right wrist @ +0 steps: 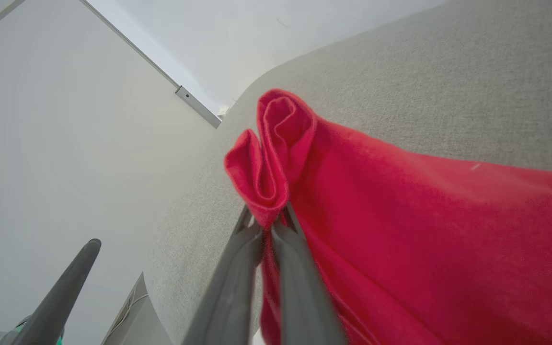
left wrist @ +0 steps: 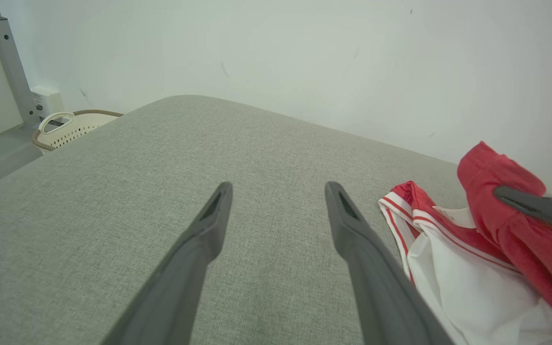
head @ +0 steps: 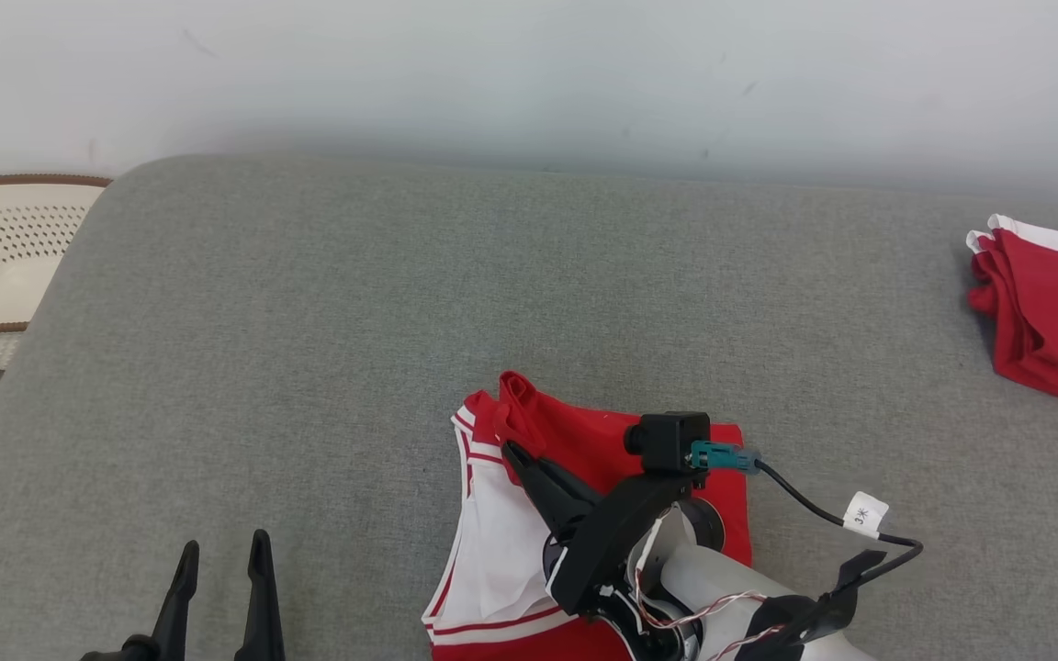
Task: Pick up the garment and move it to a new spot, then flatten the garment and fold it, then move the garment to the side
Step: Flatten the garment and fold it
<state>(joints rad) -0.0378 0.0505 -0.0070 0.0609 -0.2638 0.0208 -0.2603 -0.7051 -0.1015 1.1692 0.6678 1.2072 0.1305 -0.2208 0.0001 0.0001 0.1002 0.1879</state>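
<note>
Garment (head: 501, 542) sits at your 6 o'clock on grey surface (head: 400, 321); your right gripper (head: 512, 450) is clamped on its red fold (head: 516, 397); left gripper (head: 223, 549) at 7 o'clock, fingers (head: 261, 588) apart, empty.

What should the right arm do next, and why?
Probably carry the pinched red edge across the white panel and lay it down: the right end effector is shut on a raised fold of the garment.
</note>
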